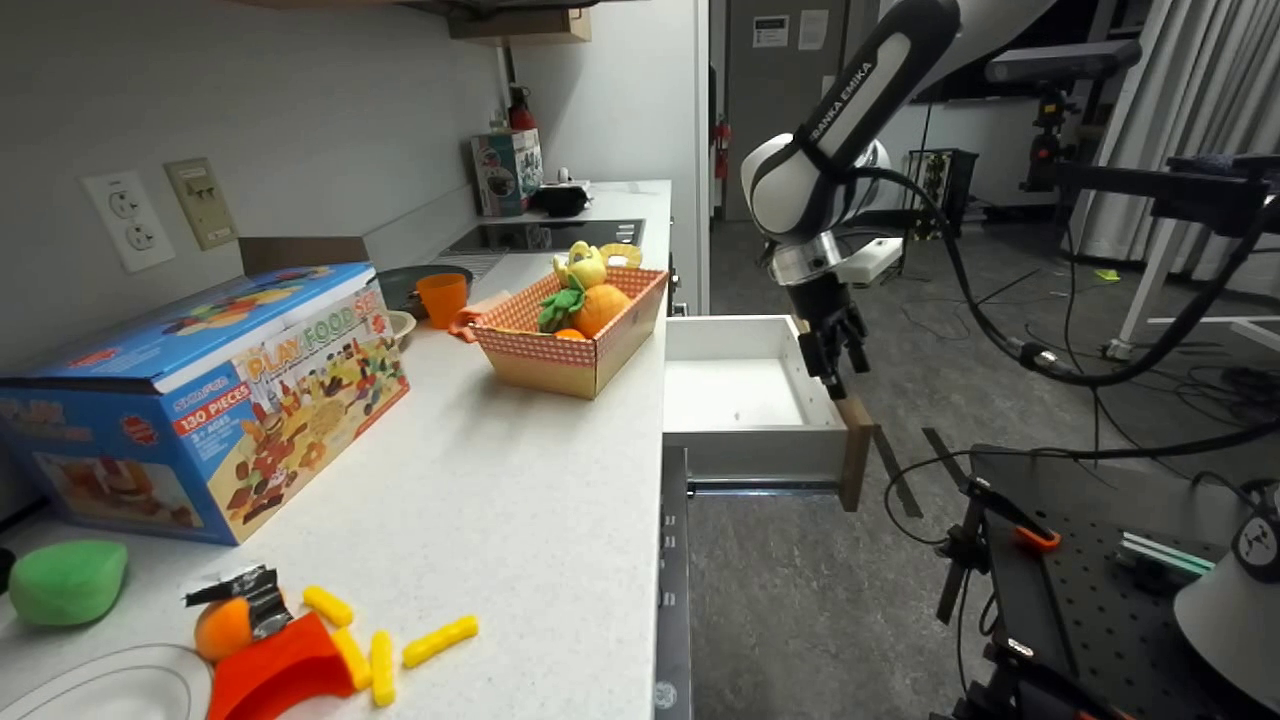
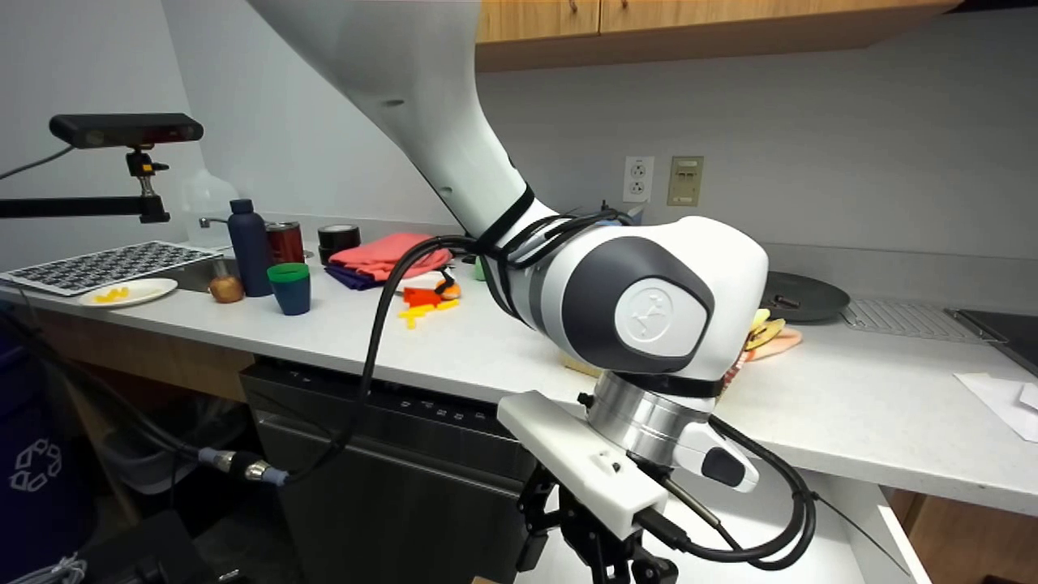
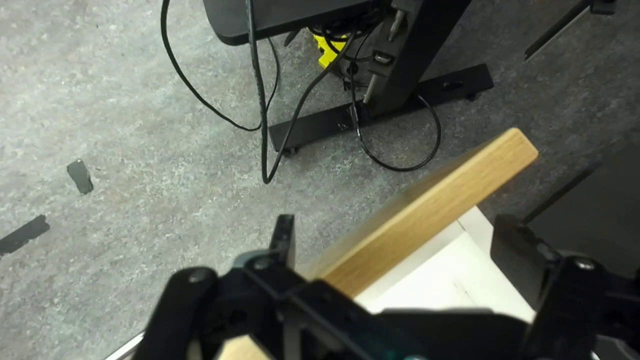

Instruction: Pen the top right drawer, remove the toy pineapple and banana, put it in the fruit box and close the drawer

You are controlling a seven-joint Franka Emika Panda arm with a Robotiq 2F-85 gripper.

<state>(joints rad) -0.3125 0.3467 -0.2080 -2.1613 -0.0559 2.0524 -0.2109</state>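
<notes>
The wide, shallow white drawer (image 1: 755,458) stands pulled out from beneath the edge of the white counter (image 1: 520,500); its light-brown wooden front panel (image 3: 432,215) crosses the wrist view diagonally; a metal runner (image 1: 765,487) shows along the drawer's lower side.

The black gripper (image 3: 397,230) is at the panel's top edge, its jaws spread wide with nothing held; in the wrist view one jaw lies outside the panel, the other on the interior side; contact with the wood cannot be confirmed.

The yellow-orange plastic toy pineapple (image 1: 600,308), with dark green leaves, rests in the tan rectangular fruit box (image 1: 545,372) with flared sides; a yellow toy just beside it is taken to be the banana (image 1: 582,268); the box stands on the counter, near the drawer.

Step in hand, as judged: closing the drawer. Raise the inner jaw clear of the panel first; then set the gripper against the panel's outer face, near mid-width; push straight along the runner, slowly and level; keep the jaws below the counter's edge to avoid pinching; keep the black cable (image 2: 801,523) out of the gap; stop at firm resistance.

The blue printed cardboard toy box (image 1: 205,400), well apart on the counter, requires no handling.
</notes>
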